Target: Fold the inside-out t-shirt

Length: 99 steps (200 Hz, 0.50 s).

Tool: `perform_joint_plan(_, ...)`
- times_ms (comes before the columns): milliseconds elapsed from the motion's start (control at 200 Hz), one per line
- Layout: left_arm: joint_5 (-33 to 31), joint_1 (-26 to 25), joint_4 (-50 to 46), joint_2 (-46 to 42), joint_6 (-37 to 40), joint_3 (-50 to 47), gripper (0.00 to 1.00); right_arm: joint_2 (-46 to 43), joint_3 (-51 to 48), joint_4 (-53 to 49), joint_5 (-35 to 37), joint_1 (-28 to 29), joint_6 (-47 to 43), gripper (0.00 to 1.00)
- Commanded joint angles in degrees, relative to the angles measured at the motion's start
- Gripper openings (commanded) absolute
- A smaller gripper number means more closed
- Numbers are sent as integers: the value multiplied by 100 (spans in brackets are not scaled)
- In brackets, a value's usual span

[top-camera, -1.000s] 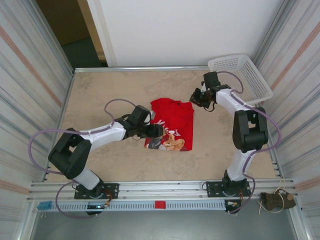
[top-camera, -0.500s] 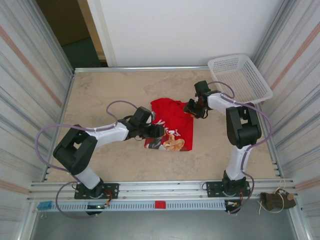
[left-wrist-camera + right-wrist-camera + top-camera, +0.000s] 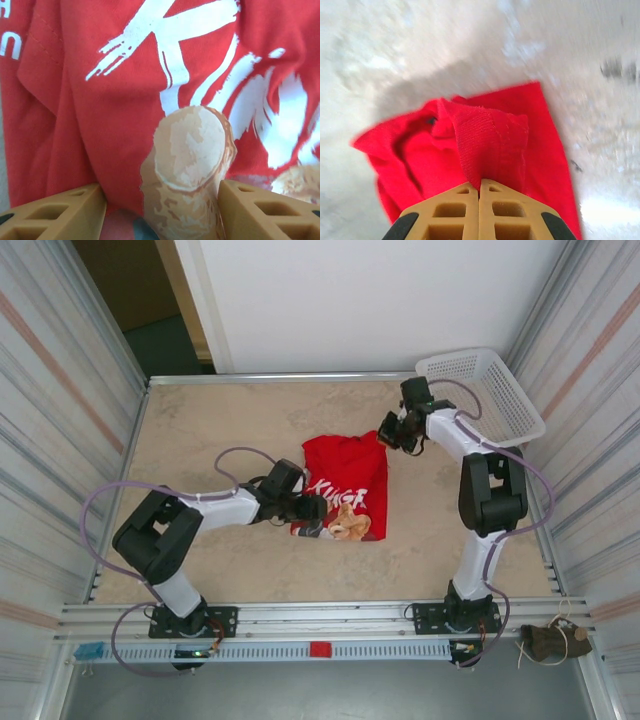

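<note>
Right wrist view: right claw (image 3: 479,184) pinched tight on a raised fold of the red t-shirt (image 3: 492,132); left wrist view: left claw (image 3: 160,189) stands wide, printed cloth between; top external view: t-shirt lies mid-counter (image 3: 200,420).

The red t-shirt (image 3: 345,455) carries white brush-stroke capitals (image 3: 335,487) across its front. From the overhead camera they read K, U, N, G; what follows is too small to make out. The left wrist camera shows this lettering close up: a big splashed K (image 3: 167,45) is plain, while the strokes after it blur and run out of frame. At the left edge of that view, small white letters (image 3: 7,44) stand on a fold of the cloth. A U can be read there, and the letter above it is cut off.
</note>
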Motion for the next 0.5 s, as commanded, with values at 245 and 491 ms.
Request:
perform_joint_plan(245, 62, -171, -156, 616, 128, -59, 60, 920, 1255, -33, -101, -179, -205, 0)
perform_joint_plan(491, 61, -225, -214, 229, -90, 121, 62, -224, 63, -5, 357, -298, -549, 52)
